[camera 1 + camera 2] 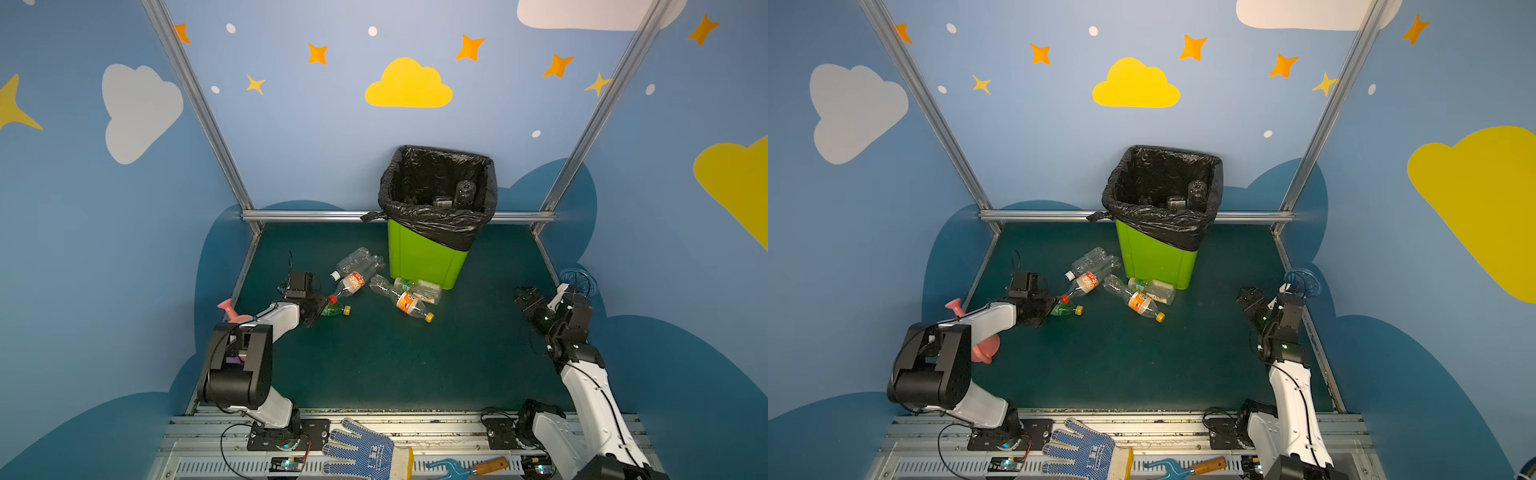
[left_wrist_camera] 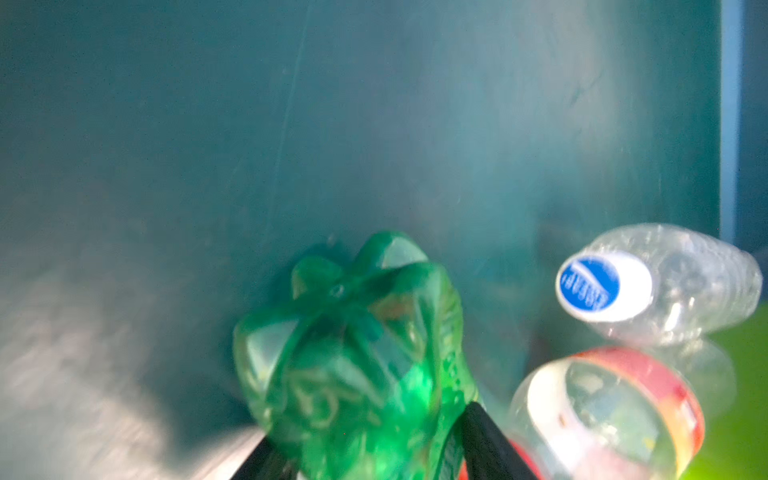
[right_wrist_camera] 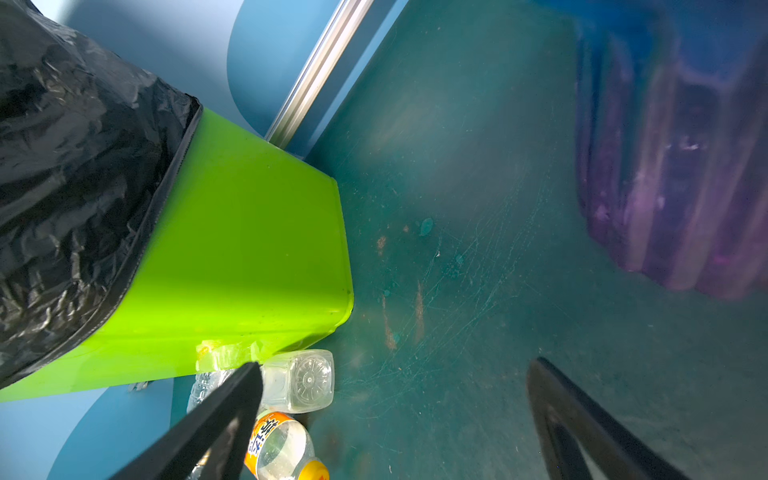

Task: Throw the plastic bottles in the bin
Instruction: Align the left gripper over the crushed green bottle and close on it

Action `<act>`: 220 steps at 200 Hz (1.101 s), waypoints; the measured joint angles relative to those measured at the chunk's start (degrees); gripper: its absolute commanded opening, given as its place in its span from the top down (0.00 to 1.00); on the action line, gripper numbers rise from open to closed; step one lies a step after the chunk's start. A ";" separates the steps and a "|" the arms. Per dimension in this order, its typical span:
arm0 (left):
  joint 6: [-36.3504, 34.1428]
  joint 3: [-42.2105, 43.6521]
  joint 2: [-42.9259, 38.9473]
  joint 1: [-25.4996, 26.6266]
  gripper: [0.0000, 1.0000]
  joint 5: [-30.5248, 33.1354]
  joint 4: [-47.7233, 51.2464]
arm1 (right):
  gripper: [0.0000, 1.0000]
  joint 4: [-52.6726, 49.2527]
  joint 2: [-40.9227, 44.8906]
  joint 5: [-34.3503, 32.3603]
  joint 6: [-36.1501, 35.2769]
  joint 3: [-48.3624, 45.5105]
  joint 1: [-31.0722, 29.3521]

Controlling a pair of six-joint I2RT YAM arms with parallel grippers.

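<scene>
Green plastic bottle (image 2: pixel 353 353) is gripped by left fingers (image 2: pixel 482 432), presumably for transfer to the lime-green bin (image 1: pixel 419 262); right fingers (image 3: pixel 232 399) are held open.

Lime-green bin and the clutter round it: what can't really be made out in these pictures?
- Lime-green plastic bin: both top views; the shapes in its black bag are too dark to count.
- Pink watering can: both top views; the left arm covers most of it.
- Blue-purple ribbed vase: right wrist view; blurred, cut off by the edge.
- Green plastic bottle: left wrist view; blurred, its neck end out of frame.
</scene>
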State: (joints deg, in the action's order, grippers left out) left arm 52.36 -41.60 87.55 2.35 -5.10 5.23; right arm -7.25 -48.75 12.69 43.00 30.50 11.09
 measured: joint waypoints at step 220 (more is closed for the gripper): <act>-3.72 -5.88 0.02 1.03 0.00 1.77 9.90 | 0.02 0.98 -1.62 1.57 2.40 -0.07 0.72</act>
State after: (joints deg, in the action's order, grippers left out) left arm 48.64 -47.48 87.57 3.38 -3.33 15.14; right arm -6.26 -50.37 14.26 45.41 30.44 11.81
